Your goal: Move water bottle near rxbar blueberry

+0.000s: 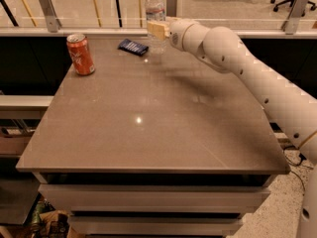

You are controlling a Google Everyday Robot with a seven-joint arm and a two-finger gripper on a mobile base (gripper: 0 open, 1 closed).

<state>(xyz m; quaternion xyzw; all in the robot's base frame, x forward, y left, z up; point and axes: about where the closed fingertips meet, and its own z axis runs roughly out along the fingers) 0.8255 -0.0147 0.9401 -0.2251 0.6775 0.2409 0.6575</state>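
Observation:
The water bottle [155, 13], clear with a white cap and a white, orange and blue label, stands upright at the far edge of the table [148, 118]. The gripper [156, 29] is shut on its middle, with tan fingers [158, 29] across the bottle's front. The rxbar blueberry [132, 46], a flat dark blue wrapper, lies on the table just left of the bottle's base, a short gap away. The white arm reaches in from the right.
An orange soda can [80, 54] stands upright at the far left of the table. A rail with metal posts [47, 8] runs behind the table. The table's edges drop off at front and right.

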